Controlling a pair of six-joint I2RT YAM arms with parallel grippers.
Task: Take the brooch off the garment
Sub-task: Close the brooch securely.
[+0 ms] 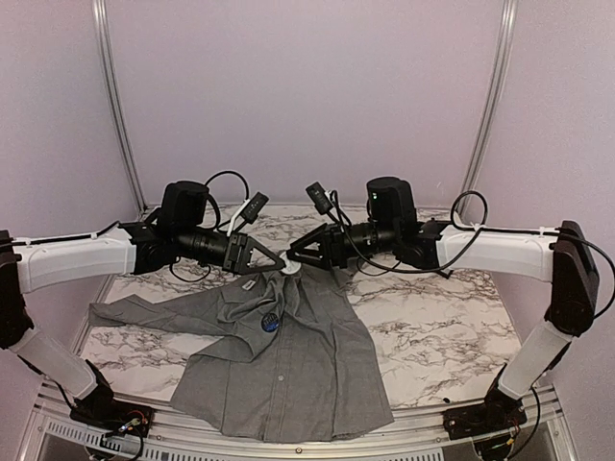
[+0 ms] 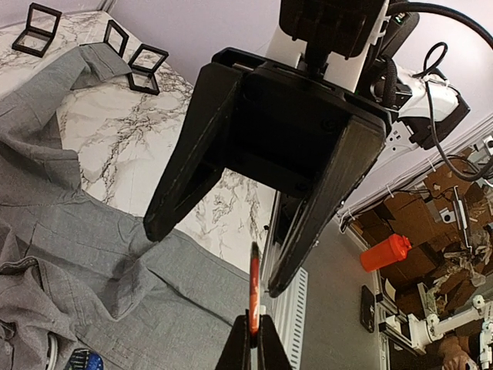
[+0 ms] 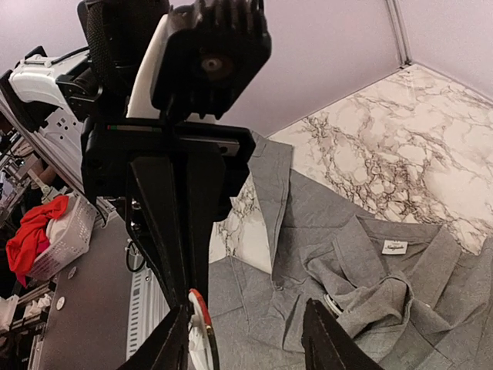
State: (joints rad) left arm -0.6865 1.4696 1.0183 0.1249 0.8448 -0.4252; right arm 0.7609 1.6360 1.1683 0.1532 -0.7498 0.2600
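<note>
The grey shirt (image 1: 288,365) lies spread on the marble table, collar towards the back; it also shows in the left wrist view (image 2: 92,270) and the right wrist view (image 3: 354,254). A round blue brooch (image 1: 270,323) sits on its chest. My left gripper (image 1: 282,266) hovers above the collar, shut on a thin round disc with a red rim and white face (image 2: 253,285), seen edge-on; the disc also shows in the right wrist view (image 3: 199,317). My right gripper (image 1: 306,252) faces it, open, its jaws around the disc without touching it.
Small black frame stands (image 2: 146,60) sit on the marble beyond a sleeve. The table's metal front rail (image 1: 317,444) runs below the shirt hem. Off the table are an orange container (image 2: 389,253) and a basket with red cloth (image 3: 35,235).
</note>
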